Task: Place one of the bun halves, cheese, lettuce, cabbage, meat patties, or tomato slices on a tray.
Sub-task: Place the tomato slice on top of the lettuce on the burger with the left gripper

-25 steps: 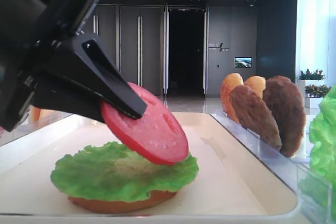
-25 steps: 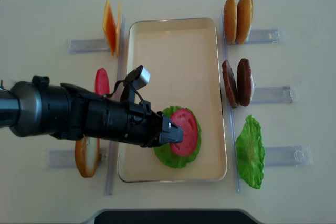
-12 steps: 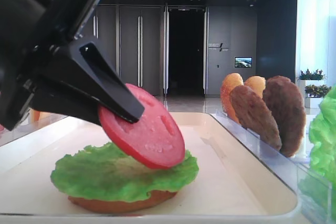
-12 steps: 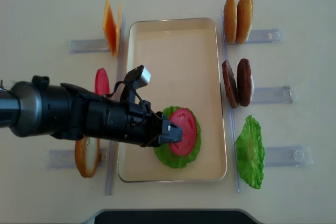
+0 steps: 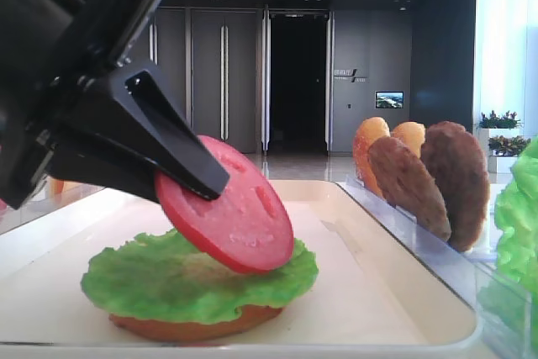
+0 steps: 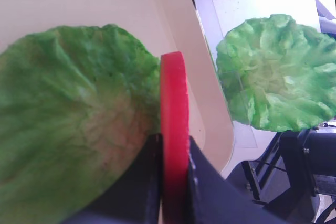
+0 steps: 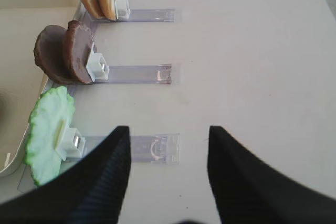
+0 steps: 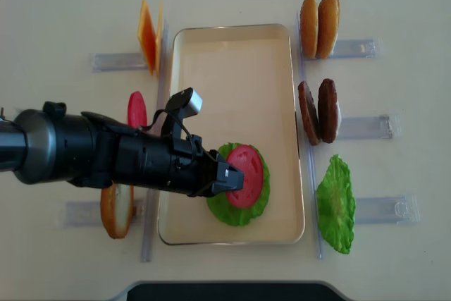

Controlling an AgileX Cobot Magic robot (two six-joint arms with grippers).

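My left gripper (image 8: 229, 176) is shut on a red tomato slice (image 8: 248, 175), its black fingers (image 5: 181, 157) pinching the slice's near edge. The slice (image 5: 231, 216) hangs tilted, and its lower edge comes down to a green lettuce leaf (image 5: 168, 279) that lies on a bun half (image 5: 193, 327) in the cream tray (image 8: 232, 68). In the left wrist view the slice (image 6: 173, 93) shows edge-on beside the leaf (image 6: 68, 124). My right gripper (image 7: 169, 129) stands open with nothing between its fingers, over bare table to the right of the tray.
Clear holders flank the tray. On the right stand two bun halves (image 8: 318, 25), two meat patties (image 8: 317, 111) and a second lettuce leaf (image 8: 335, 204). On the left are cheese (image 8: 148, 35), another tomato slice (image 8: 137, 109) and a bun half (image 8: 116, 209).
The left gripper has carried the tomato slice slightly down and to the left, closer to the lettuce leaf. Its grip has not changed.
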